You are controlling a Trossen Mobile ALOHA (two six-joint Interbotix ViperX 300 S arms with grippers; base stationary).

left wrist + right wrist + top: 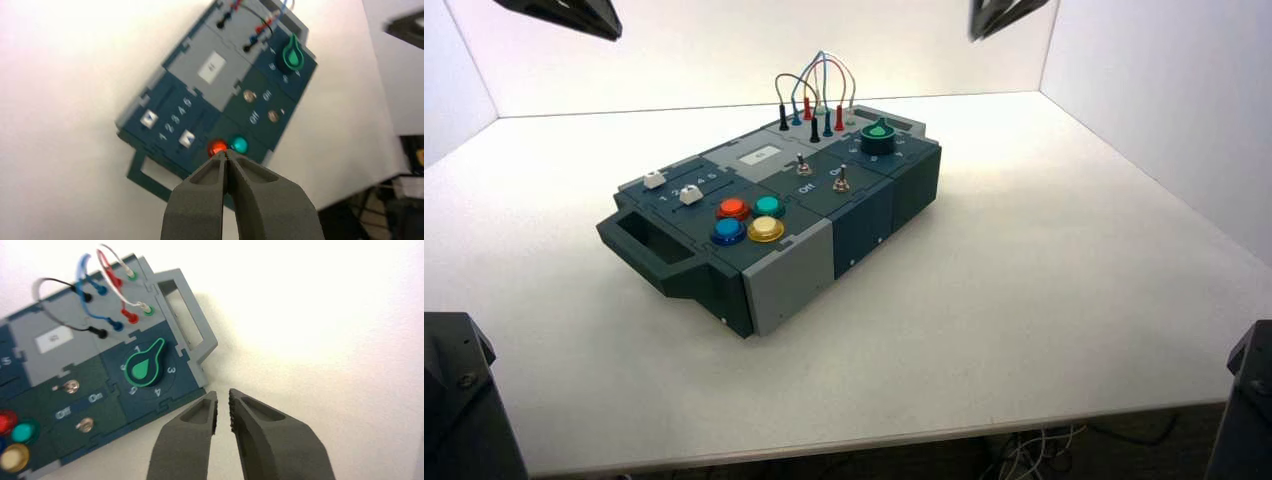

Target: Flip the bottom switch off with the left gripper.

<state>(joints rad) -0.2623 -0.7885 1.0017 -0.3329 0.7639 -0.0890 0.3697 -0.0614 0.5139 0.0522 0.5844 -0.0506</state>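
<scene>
**Your left jaws are clenched and up high, away from the bottom switch**

Your left gripper [612, 36] hangs high up at the far left, well apart from the box [165, 115]. Its two jaws are pressed together with nothing between them. Your right gripper [224, 394] hangs high up too, on the far right side. Its jaws are let go, with a thin gap between them, and they hold nothing.

The box sits on the table [1024, 300], turned at a slant. The bottom switch [841, 182] is the little metal one on the dark part, close to the box's near right edge. The other metal switch [804, 168] is just beside it, a bit farther and to the left. The words "Off" and "On" are between the two. Neither gripper touches a switch.

Left of the switches and nearer to you are four round buttons: red [733, 208], green [768, 207], blue [728, 231] and yellow [765, 229]. Two white sliders, one far [654, 179] and one near [691, 194], sit toward the left end. The green knob [143, 367] is toward the far right end, and its thin tip points between 1 and 3. Next to it, wires [822, 62] loop up from their plugs.
</scene>
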